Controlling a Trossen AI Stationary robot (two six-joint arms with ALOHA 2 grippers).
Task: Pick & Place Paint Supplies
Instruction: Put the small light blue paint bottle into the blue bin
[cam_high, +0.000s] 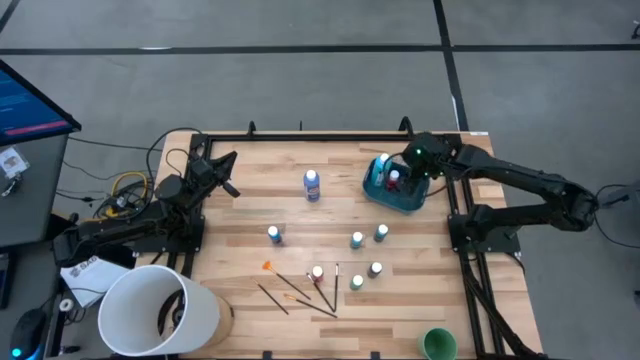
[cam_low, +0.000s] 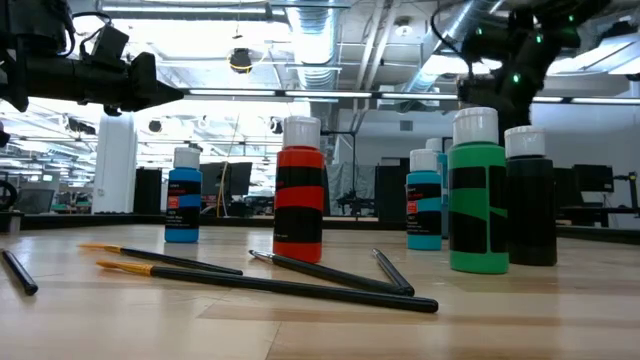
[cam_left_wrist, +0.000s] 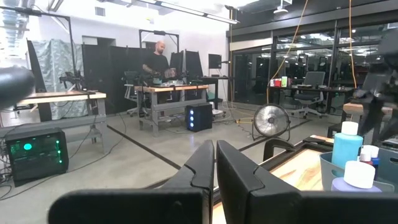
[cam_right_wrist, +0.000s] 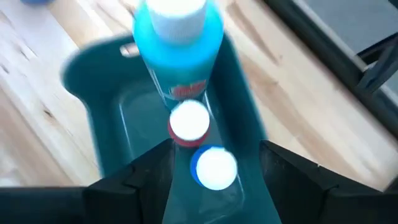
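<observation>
Three bottles in teal tub (cam_right_wrist: 93, 87) | right gripper (cam_right_wrist: 214, 163) — fingers apart above

Teal tub (cam_right_wrist: 99, 118) on the wood table (cam_right_wrist: 37, 81) holds three bottles — a tall blue one (cam_right_wrist: 180, 56), a red one (cam_right_wrist: 188, 122) w/ white cap, a small blue one (cam_right_wrist: 214, 168). Right gripper (cam_right_wrist: 214, 180) hangs above them, fingers spread wide.
</observation>
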